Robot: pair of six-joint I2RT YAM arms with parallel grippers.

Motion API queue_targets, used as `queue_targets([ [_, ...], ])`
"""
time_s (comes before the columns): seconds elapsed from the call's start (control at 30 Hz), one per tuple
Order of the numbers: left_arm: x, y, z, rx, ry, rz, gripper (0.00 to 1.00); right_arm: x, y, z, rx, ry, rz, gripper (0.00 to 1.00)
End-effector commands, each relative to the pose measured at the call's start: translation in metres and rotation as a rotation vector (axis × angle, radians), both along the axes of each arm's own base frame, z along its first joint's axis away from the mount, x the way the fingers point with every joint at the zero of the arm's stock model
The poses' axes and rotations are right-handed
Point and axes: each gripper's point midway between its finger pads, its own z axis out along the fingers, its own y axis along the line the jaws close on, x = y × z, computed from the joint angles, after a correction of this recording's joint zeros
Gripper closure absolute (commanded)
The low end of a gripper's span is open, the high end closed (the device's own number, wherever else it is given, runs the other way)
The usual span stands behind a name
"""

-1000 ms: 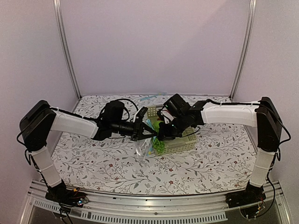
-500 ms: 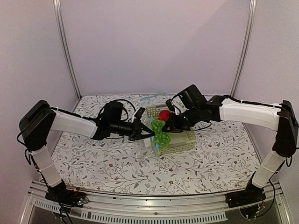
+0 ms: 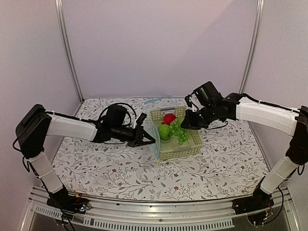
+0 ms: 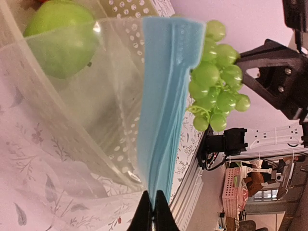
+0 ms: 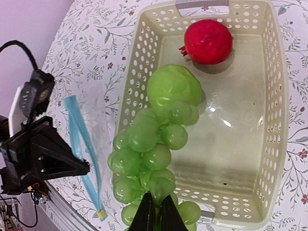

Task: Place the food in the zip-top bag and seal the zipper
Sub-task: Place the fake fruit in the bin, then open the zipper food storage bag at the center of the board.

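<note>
Nothing bagged yet. The red apple [image 5: 208, 41] and green apple [image 5: 171, 86] both sit in the basket [image 5: 276, 96]. The grape bunch [image 5: 154, 159] hangs over the basket from the right gripper [image 5: 155, 211], jaws pinched shut on its stem. The zip-top bag [image 4: 86, 120] hangs just beside the basket (nothing seen inside it), with the left gripper [image 4: 155, 211] clamped near the middle of the zipper [image 4: 163, 106]. Left to do, by my read: all fruit into the bag, then press the strip closed.

We see white shells on the left arm [image 3: 72, 127] and right arm [image 3: 264, 113], with black joints. Thin black cables [image 3: 120, 104] loop near the wrists; the fingers [image 5: 144, 215] are black.
</note>
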Motion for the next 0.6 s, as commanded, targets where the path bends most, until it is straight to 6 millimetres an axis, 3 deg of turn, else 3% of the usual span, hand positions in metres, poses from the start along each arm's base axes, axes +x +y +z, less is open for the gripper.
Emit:
queue_targets([
  [0.0,0.001,0.007,0.028,-0.008,-0.083,0.004,1.00,0.019,-0.022,-0.024,-0.110,0.018,-0.067,0.94],
  [0.07,-0.001,0.009,0.034,-0.004,-0.094,0.006,1.00,0.022,-0.019,-0.034,-0.120,0.032,-0.057,0.91],
  [0.1,-0.002,0.010,0.038,-0.006,-0.102,0.008,1.00,0.023,-0.016,-0.041,-0.123,0.044,-0.047,0.85],
  [0.2,-0.005,0.012,0.044,-0.008,-0.111,0.009,1.00,0.024,-0.009,-0.044,-0.114,0.054,-0.016,0.52],
  [0.27,-0.006,0.012,0.048,-0.008,-0.119,0.011,1.00,0.022,-0.005,-0.035,-0.086,0.039,0.006,0.40],
  [0.4,-0.008,0.012,0.055,-0.003,-0.137,0.022,1.00,0.008,0.004,0.008,0.020,-0.020,0.082,0.32],
  [0.43,-0.008,0.011,0.056,0.004,-0.140,0.028,1.00,-0.003,0.012,0.023,0.073,-0.022,0.128,0.31],
  [0.57,-0.005,0.011,0.057,0.044,-0.152,0.051,1.00,-0.038,0.040,0.054,0.169,-0.048,0.252,0.30],
])
